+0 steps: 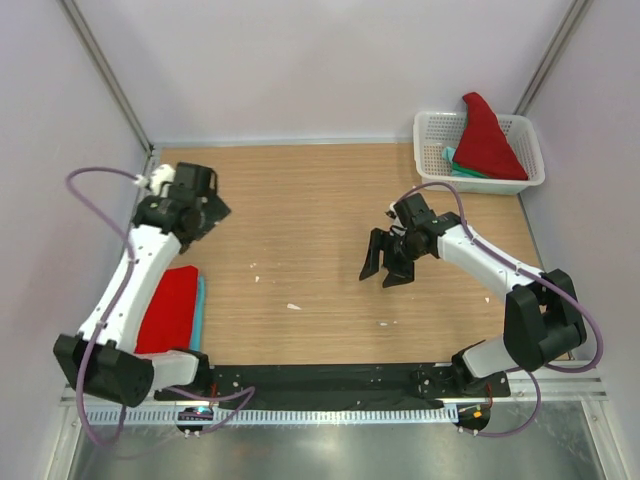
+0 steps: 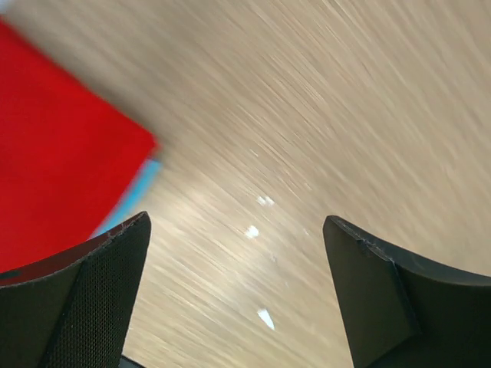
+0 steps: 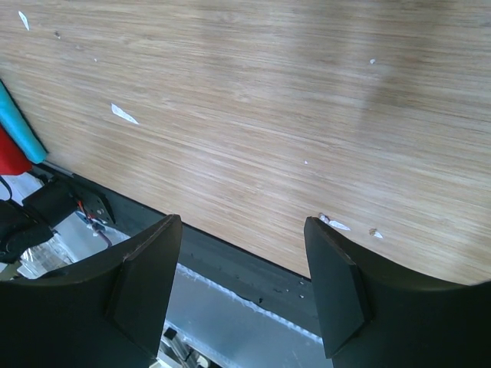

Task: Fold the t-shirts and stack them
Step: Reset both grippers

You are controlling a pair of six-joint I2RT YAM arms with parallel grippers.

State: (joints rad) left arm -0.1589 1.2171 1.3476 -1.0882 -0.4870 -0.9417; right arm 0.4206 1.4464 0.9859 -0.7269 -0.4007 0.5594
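Note:
A folded red t-shirt (image 1: 168,308) lies on a folded light blue one (image 1: 200,310) at the table's left front, partly under my left arm. In the left wrist view the red shirt (image 2: 54,161) and the blue edge (image 2: 142,184) are blurred at the left. A red t-shirt (image 1: 488,140) and a teal-green one (image 1: 462,167) lie in the white basket (image 1: 530,140). My left gripper (image 1: 205,208) is open and empty above the table's far left; it also shows in its own view (image 2: 238,230). My right gripper (image 1: 386,262) is open and empty over the table's middle right (image 3: 242,222).
The wooden table (image 1: 320,220) carries small white specks (image 1: 293,306). A black strip and metal rail (image 1: 330,380) run along the near edge. White walls stand at the back and sides. The stack's edge shows in the right wrist view (image 3: 19,126).

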